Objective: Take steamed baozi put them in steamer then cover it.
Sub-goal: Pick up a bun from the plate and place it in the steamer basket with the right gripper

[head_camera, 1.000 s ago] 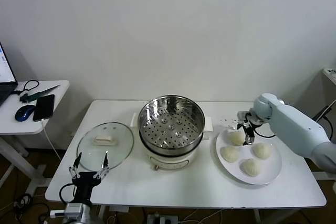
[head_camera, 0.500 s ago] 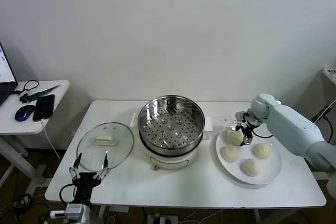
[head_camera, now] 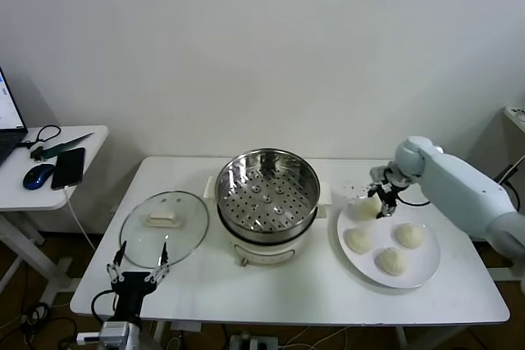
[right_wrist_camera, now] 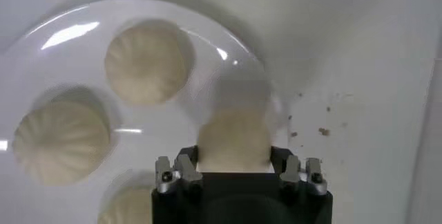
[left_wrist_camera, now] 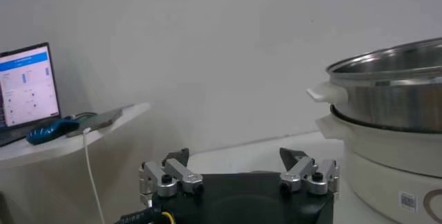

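Just above the rim of the flat white plate [head_camera: 410, 272], on its side nearest the shiny perforated stainless-steel steamer [head_camera: 267, 194], the right gripper [head_camera: 379, 198] holds a round cream-white dough baozi [right_wrist_camera: 233, 142] clamped between its fingers; this looks like the first transfer. Next it must carry across and release inside the steamer. The left gripper [head_camera: 137, 264], fingers spread and holding nothing, idles near the clear glass cover [head_camera: 164, 227].

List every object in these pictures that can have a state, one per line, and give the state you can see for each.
Round stainless-steel steamer basket: uncovered, empty.
Clear glass lid with white handle: off, lying flat on the table beside the steamer.
Cream-white baozi in the right gripper: gripped, lifted above the plate.
Three other cream-white baozi: resting on the plate.
Flat white plate: holding three buns.
Right gripper: shut on a baozi.
Left gripper: open, idle near the lid.
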Robot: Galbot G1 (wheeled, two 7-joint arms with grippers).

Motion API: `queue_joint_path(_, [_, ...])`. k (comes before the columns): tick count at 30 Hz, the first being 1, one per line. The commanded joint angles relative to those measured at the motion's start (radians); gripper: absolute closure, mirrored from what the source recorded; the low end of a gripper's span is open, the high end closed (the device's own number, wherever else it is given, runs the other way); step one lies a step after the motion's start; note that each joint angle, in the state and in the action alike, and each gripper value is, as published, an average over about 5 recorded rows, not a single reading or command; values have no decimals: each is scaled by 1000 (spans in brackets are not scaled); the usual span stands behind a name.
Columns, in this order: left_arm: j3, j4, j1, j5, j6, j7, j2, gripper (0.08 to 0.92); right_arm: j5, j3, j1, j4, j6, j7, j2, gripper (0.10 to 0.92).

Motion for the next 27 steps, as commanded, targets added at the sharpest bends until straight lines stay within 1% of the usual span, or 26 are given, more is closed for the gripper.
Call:
queue_joint_path(1, [2,-1,1,0,0,0,0,177,55,-248,340,163,141,-24,2,347])
queue_joint_path(5, [6,-4,4,6,3,1,-1,177,68,-289,451,210,198,-30,57,347])
queue_joint_path(8, [10,-6,6,11,5,2,-3,177,60,-289,488,214,233,-29,120,347])
queue_joint_path(11, [14,-7,8,17,6,2,-3,177,22,-283,496,223,277,-24,193,344])
queue_joint_path(15, [17,-9,13,21,6,1,-5,177,-54,-275,462,264,323,-13,262,341])
queue_joint_path(19, [19,-7,17,23,5,1,-6,177,-174,-256,390,310,372,5,327,339])
queue_joint_path(27, [20,-5,19,23,5,1,-7,177,-405,-208,243,282,441,41,401,338])
